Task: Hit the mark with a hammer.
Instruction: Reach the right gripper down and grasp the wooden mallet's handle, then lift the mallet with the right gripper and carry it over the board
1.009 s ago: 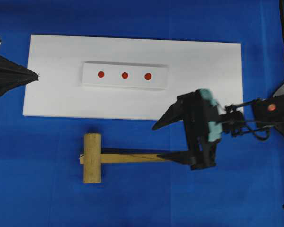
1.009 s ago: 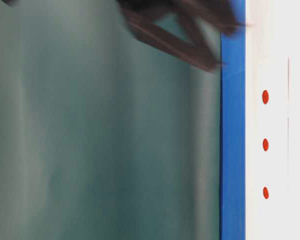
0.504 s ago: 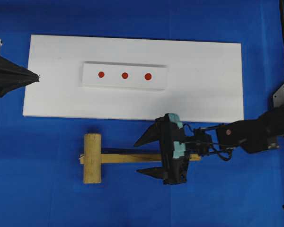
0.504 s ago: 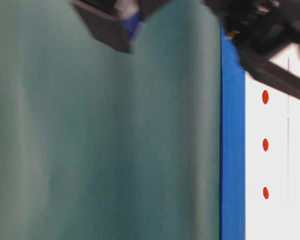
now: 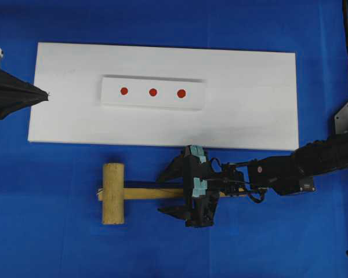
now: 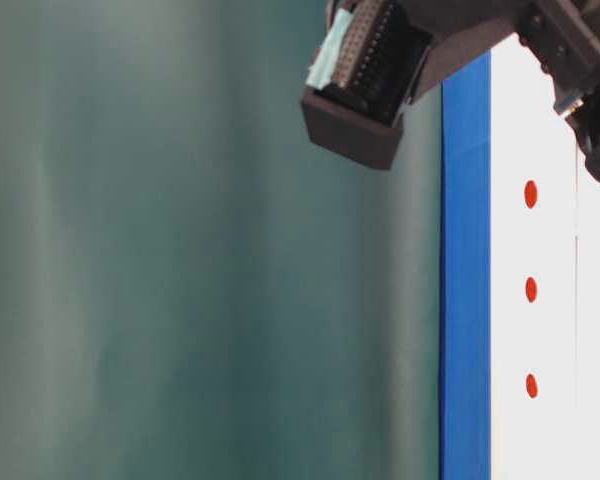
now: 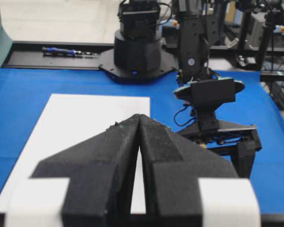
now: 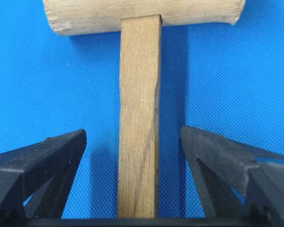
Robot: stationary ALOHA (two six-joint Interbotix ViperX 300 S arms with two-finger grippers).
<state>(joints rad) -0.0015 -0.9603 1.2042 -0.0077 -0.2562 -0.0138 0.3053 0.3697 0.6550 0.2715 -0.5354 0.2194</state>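
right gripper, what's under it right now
The hammer handle lies on the blue cloth under the right gripper, between its open fingers. The gripper body hides the handle's far end.

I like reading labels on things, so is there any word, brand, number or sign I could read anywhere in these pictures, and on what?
None: no readable word, number or brand in any view.
White strip: three plain red dots, no lettering.
Hammer: bare wood, no stamp.
White tape on the left gripper: blank.
Background equipment in the left wrist view: too small to read.
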